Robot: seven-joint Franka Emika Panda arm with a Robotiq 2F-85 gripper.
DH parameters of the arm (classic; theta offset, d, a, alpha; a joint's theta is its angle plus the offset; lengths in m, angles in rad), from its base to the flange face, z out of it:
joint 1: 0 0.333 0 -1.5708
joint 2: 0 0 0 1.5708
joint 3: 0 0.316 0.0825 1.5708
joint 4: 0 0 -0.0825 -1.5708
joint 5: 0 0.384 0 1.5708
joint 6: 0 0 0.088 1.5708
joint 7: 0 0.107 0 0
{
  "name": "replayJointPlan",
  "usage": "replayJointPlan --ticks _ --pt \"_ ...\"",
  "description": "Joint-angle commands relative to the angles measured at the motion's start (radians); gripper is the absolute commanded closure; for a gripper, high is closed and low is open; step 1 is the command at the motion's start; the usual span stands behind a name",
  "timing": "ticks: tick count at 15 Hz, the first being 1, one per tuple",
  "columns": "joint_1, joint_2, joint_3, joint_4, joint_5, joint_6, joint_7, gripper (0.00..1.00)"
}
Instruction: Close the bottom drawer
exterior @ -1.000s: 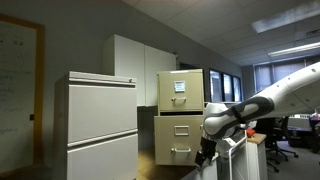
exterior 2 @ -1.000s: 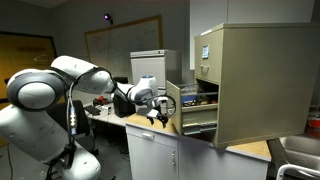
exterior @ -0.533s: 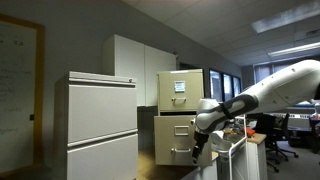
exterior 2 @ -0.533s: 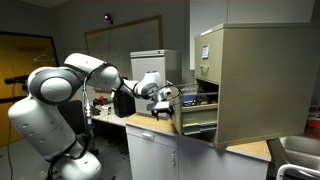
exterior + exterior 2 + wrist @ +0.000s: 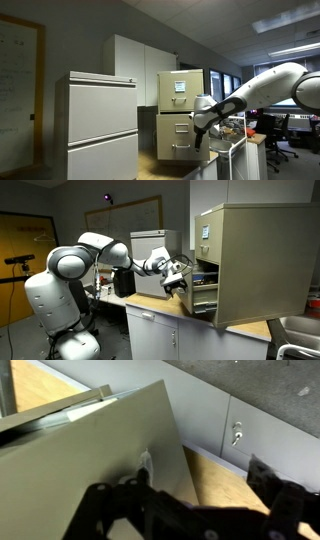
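Observation:
The tall tan filing cabinet (image 5: 181,115) stands on a wooden counter. Its bottom drawer (image 5: 175,141) has a plain beige front and stands partly open in an exterior view (image 5: 203,293), with its side and contents showing. In the wrist view the drawer front (image 5: 90,460) fills the left half, with its small silver handle (image 5: 147,463). My gripper (image 5: 195,502) is open and empty. Its left finger lies against the drawer front and its right finger hangs over the counter. The gripper shows at the drawer front in both exterior views (image 5: 201,135) (image 5: 179,280).
The tan drawer with a white paper label (image 5: 179,88) sits above the bottom drawer. A wide white cabinet (image 5: 100,125) stands beside the filing cabinet. The wooden counter (image 5: 160,305) (image 5: 225,485) lies below my gripper. Office chairs and desks (image 5: 272,135) stand behind the arm.
My arm has reached toward the filing cabinet with the gripper against the bottom drawer's front. The drawer has slid partway in and sticks out less.

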Motion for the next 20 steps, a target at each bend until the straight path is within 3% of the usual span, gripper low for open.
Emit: replayJointPlan --ticks 1,10,13,14,18,20 --pt "-0.073 0.129 -0.032 0.194 -0.087 0.061 0.014 0.0" --pt "-0.187 0.397 -0.081 0.607 0.031 0.078 0.093 0.0" --pt "-0.185 0.378 -0.045 0.565 0.15 -0.013 0.078 0.0" --pt "-0.186 0.329 -0.059 0.515 0.096 -0.009 0.068 0.0" --pt "-0.192 0.338 -0.056 0.516 0.127 -0.019 0.069 0.0" --pt "-0.188 0.305 -0.062 0.458 0.104 -0.029 0.096 0.0"
